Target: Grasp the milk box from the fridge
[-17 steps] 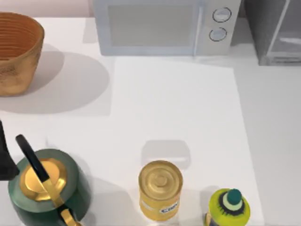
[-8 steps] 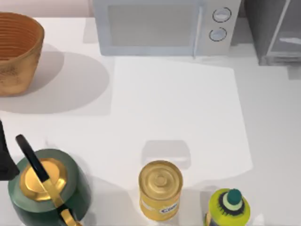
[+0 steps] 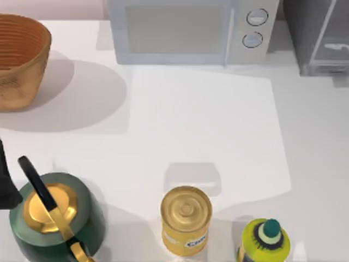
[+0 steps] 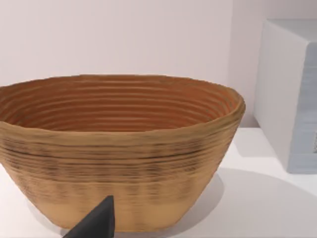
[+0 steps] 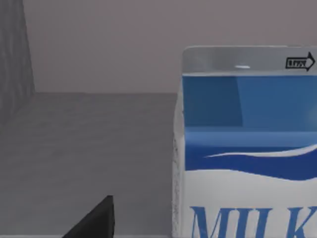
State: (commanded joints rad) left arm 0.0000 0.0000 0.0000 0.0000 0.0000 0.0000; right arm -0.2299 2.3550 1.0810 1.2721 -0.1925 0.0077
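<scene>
The milk box (image 5: 247, 148), blue and white with "MILK" printed on it, stands upright on the grey floor inside the fridge (image 5: 89, 148). It is close in front of my right gripper (image 5: 95, 222), of which a dark tip shows beside the carton without touching it. In the top view the dark grey fridge (image 3: 316, 33) stands at the back right corner of the table. My left gripper (image 4: 96, 224) is parked at the table's left edge, facing the basket.
A pale microwave (image 3: 185, 30) stands at the back centre and a woven basket (image 3: 19, 60) at the back left. Along the front stand a green kettle (image 3: 54, 218), a yellow can (image 3: 185, 218) and a yellow-green bottle (image 3: 266, 239).
A shadow has spread over the table's right front area and beside the fridge. The objects on the table and the left arm have not moved.
</scene>
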